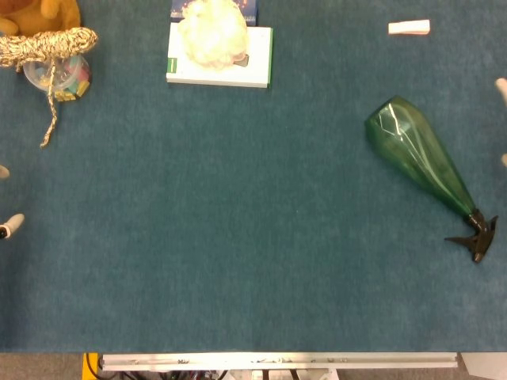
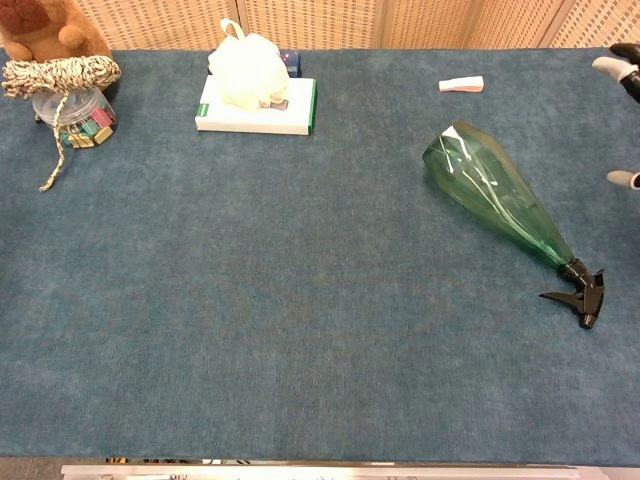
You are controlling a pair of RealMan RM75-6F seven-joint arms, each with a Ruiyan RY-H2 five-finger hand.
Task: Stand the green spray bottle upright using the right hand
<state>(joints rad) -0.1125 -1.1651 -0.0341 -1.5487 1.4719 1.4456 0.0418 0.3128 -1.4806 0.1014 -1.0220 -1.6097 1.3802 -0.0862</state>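
The green spray bottle (image 1: 420,158) (image 2: 497,194) lies on its side on the blue table, right of the middle. Its wide base points up-left and its black trigger nozzle (image 1: 478,233) (image 2: 580,293) points down-right. Only fingertips of my right hand (image 1: 501,89) (image 2: 618,68) show at the right edge, spread apart, holding nothing, and a short way right of the bottle without touching it. My left hand (image 1: 11,226) shows only as fingertips at the left edge, far from the bottle, with nothing in it.
A white book (image 1: 219,65) (image 2: 257,105) with a pale bath pouf (image 1: 211,32) on it lies at the back. A rope coil (image 1: 43,43) on a jar (image 2: 78,115) stands back left. A small white block (image 1: 409,28) (image 2: 461,84) lies back right.
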